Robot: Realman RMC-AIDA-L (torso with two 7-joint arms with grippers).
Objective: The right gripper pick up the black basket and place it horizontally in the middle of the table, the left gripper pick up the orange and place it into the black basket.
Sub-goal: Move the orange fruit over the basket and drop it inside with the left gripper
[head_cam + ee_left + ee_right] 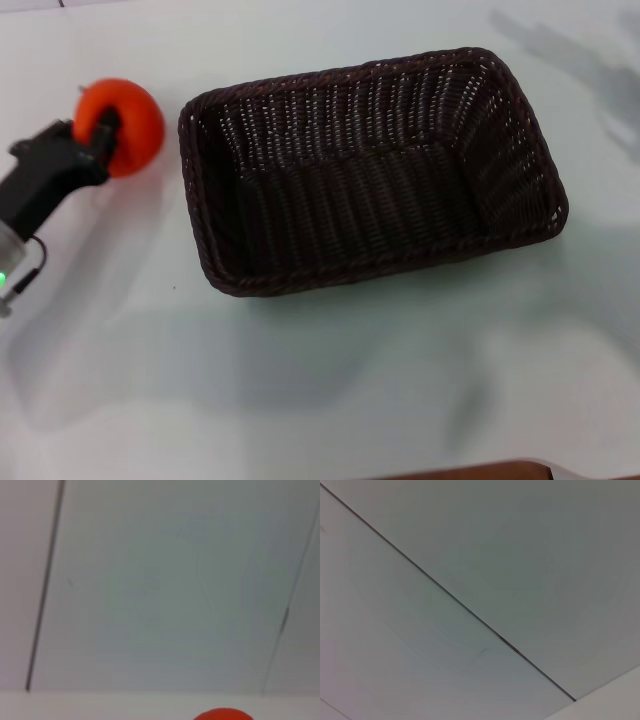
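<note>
1. While the left gripper (103, 135) sits at the left edge of the head view, its fingers (104, 128) are pressed against the orange (125, 122), one dark finger crossing the fruit's face; they appear to be pinching it, with the orange just left of the black basket (370, 170) and apart from its rim.
2. Whether the fruit is lifted clear of the desk (330, 390) or resting on it cannot be told from these views. The left wrist view shows only a sliver of orange (222, 714) at its edge.
3. The basket lies open side up, roughly lengthwise across the middle of the desk, so its own placement looks done. The right gripper is not in view anywhere; the right wrist view shows only pale surface crossed by a dark seam.
4. Likely trouble: the round, smooth fruit could roll or slip out of a narrow two-finger pinch, especially if the hold is off-centre, as it seems to be.
5. A low carry towards the basket could catch the near braided rim, nudging the light wicker out of position or knocking the orange loose.
6. Releasing too early, near the rim, could let the fruit bounce off and roll across the glossy desk.
7. No brand, label or readable writing shows on any item.
</note>
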